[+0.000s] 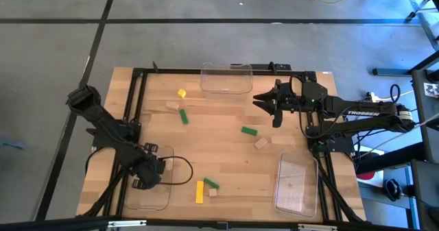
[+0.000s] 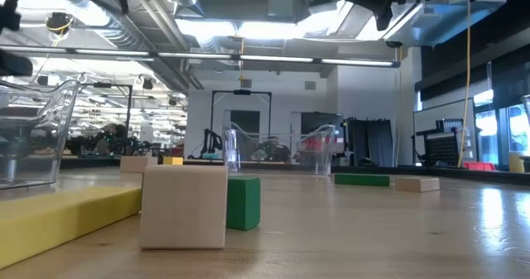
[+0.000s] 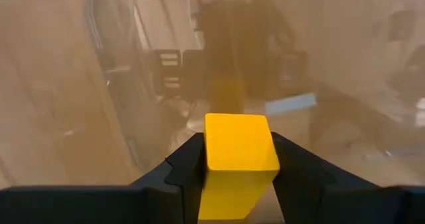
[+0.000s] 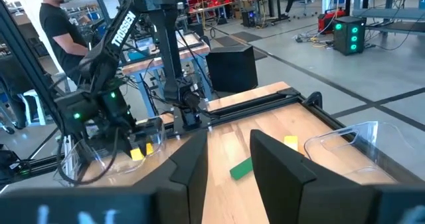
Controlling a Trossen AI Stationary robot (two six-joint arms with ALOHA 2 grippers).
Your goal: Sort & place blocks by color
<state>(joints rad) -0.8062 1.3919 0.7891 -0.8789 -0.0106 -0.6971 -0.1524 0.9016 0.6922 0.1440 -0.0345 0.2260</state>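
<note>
Closest to the front edge of the counter [image 1: 226, 159] lies a long yellow block [image 1: 199, 191]. A front tan block [image 1: 213, 192] sits just beside it, and a front green block [image 1: 211, 184] is right behind that (in the low view the tan one hides part of the green).

At the front left corner is a clear left tray [image 1: 137, 198]. The left end effector [image 1: 149, 173] hangs over its far end, clamped on a small yellow block [image 3: 239, 144] that fills the gap between its two fingers. Whether that block touches the tray floor cannot be told. At the front right corner stands a second clear tray, the right tray [image 1: 296, 183].

Farther in, right of centre, a middle tan block [image 1: 260, 142] and a middle green block [image 1: 249, 130] lie near each other but apart.

Beyond them on the left side, a slanted green block [image 1: 184, 116] lies near a far tan block [image 1: 171, 106]. A far yellow block [image 1: 181, 93] sits a little deeper still.

At that depth on the right, the right end effector [image 1: 276, 107] hangs well above the counter. Its fingers stand apart with nothing between them (its own wrist view shows a green block lying on the wood through the gap).

Against the far edge, about mid-width, stands the far tray [image 1: 226, 80].

Past the counter, in the room, a person [image 4: 56, 24] in a dark shirt shows in the right wrist view.
</note>
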